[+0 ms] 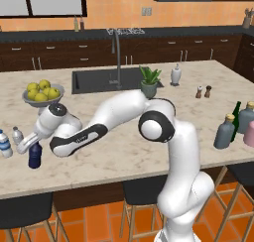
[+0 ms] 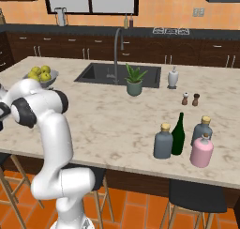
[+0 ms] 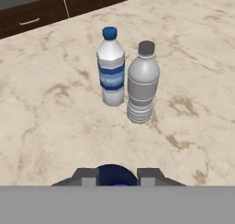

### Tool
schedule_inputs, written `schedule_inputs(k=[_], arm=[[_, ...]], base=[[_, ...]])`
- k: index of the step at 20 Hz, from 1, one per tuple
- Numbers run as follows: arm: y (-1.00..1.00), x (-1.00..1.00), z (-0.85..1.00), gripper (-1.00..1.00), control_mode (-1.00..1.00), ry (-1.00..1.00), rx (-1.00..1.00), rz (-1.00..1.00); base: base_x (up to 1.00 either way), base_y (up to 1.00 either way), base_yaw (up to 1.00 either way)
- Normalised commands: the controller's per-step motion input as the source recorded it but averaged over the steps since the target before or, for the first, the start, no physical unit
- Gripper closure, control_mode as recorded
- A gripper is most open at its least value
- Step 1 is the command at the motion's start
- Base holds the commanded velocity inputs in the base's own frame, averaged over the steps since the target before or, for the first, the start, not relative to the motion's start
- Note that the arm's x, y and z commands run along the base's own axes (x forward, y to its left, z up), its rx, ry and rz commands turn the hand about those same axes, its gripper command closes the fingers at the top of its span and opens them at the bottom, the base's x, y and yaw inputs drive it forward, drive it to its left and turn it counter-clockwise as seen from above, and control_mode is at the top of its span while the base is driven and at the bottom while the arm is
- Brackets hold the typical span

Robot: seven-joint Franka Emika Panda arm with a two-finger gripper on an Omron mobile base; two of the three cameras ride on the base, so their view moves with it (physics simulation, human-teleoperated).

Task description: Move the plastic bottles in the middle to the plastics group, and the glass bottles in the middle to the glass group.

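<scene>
Nearest the hand camera, the gripper (image 3: 117, 176) has its two dark fingertips (image 3: 85, 176) set on either side of the navy bottle (image 3: 115, 174), whose rounded blue top sits between them; the jaws appear to be clasping its neck. In the left base view the same gripper (image 1: 31, 143) sits over the navy bottle (image 1: 34, 155), which stands upright on the marble counter (image 1: 124, 151) near its left end, and whether its base touches the counter cannot be told.

The step in hand is judged to be the placing of this plastic bottle with the plastics group. To do it well, the bottle should be kept vertical, settled fully on the counter just short of the two water bottles, and let go only once it stands steady, so that neither neighbour is knocked.

Just beyond stand the labelled water bottle (image 3: 111, 68) and the plain water bottle (image 3: 143, 83), close together and upright. The navy bottle is short, dark and opaque, with a narrow neck.

Farthest off, at the counter's right end, stand the capped grey-blue bottle (image 2: 163, 141), the green wine bottle (image 2: 178, 135), a second grey-blue bottle (image 2: 202, 129) and the pink bottle (image 2: 202, 151).
</scene>
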Motion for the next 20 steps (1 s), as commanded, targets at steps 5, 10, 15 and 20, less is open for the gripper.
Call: schedule_inputs(k=[5,10,15,20], arm=[[0.06,0.06,-0.1,1.0,-1.0,-0.03,0.0,0.03],[0.17,0.08,-0.1,1.0,-1.0,-0.04,0.0,0.02],[0.24,0.03,-0.15,1.0,-1.0,-0.04,0.0,0.0],[0.11,0.0,-0.18,1.0,-1.0,-0.01,-0.01,0.0]], base=[[0.0,0.0,0.0],[0.0,0.0,0.0],[0.0,0.0,0.0],[0.0,0.0,0.0]])
